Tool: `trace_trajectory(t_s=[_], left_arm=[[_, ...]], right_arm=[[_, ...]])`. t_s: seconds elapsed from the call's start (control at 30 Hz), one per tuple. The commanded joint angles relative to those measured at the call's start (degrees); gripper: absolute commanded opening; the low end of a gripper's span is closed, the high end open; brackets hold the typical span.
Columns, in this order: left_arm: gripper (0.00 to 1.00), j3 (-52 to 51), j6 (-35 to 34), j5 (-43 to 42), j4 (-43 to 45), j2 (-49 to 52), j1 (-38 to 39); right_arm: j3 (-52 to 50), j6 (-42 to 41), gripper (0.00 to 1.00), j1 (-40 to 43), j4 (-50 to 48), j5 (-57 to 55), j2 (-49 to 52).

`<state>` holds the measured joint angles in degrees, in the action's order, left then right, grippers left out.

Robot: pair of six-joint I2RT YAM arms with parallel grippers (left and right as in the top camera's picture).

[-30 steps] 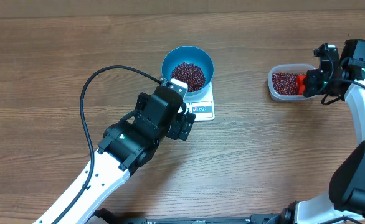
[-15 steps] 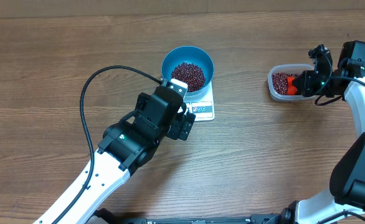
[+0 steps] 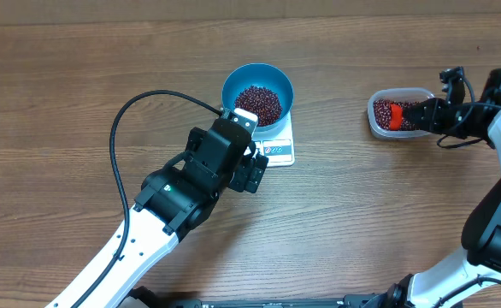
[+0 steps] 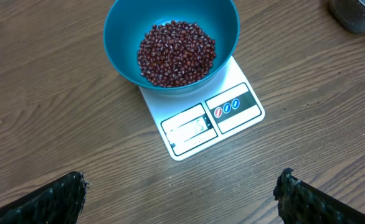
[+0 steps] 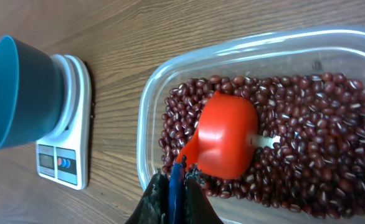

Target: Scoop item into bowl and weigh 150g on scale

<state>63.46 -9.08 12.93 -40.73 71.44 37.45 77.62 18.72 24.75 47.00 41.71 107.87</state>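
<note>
Overhead view: a brown wood-grain table (image 3: pixel 79 68) fills nearly the whole picture, and a paler tan band runs along the top edge beyond it. Near the middle, the teal bowl (image 3: pixel 258 94) sits on the white scale (image 3: pixel 278 151) and holds a heap of dark red beans (image 3: pixel 258 103). The left gripper (image 3: pixel 255 174) hangs just beside the scale's display edge. A black cable (image 3: pixel 126 128) loops over the wood beside its arm. Well apart at the right, a clear plastic tub (image 3: pixel 373 120) holds more beans. A red scoop (image 3: pixel 395 115) lies in them, and the right gripper (image 3: pixel 427 111) is at the tub's right edge.

Left wrist view: the camera looks down on bare wood, with the bowl of beans on the far part of the scale. The scale's display and button panel face the camera, but the digits are too faint to read. The two black fingertips show only in the bottom corners, spread wide with nothing between them. A blurred corner of the tub shows at the top right.

Right wrist view: the jaws are pinched tight on the scoop's thin handle. The red scoop rests bottom-up on the beans inside the tub. Behind it at the left, the bowl stands on the scale on the same wood surface.
</note>
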Motion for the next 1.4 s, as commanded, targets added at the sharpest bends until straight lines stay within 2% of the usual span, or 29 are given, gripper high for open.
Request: trace_trajectory(t_s=[0.0,0.23,0.43,0.83,1.37], left_arm=[[1.00,0.5,-0.8,1.0,0.2,0.5,-0.3],[1.00,0.5,-0.8,1.0,0.2,0.5,-0.3],[1.00,0.5,-0.8,1.0,0.2,0.5,-0.3],[1.00,0.5,-0.8,1.0,0.2,0.5,-0.3],[1.00,0.5,-0.8,1.0,0.2,0.5,-0.3]], right_arm=[[-0.5,-0.9,0.04,1.2,1.2,2.0,2.5],[-0.5,-1.2,0.04,3.8,1.6,1.9,3.1],[-0.5,-4.2,0.04,4.9,1.6,2.4,7.5],[-0.5,-5.3,0.04,8.6,1.6,4.8,8.0],[-0.5,-5.2,0.04,13.8,2.8,20.0,8.0]])
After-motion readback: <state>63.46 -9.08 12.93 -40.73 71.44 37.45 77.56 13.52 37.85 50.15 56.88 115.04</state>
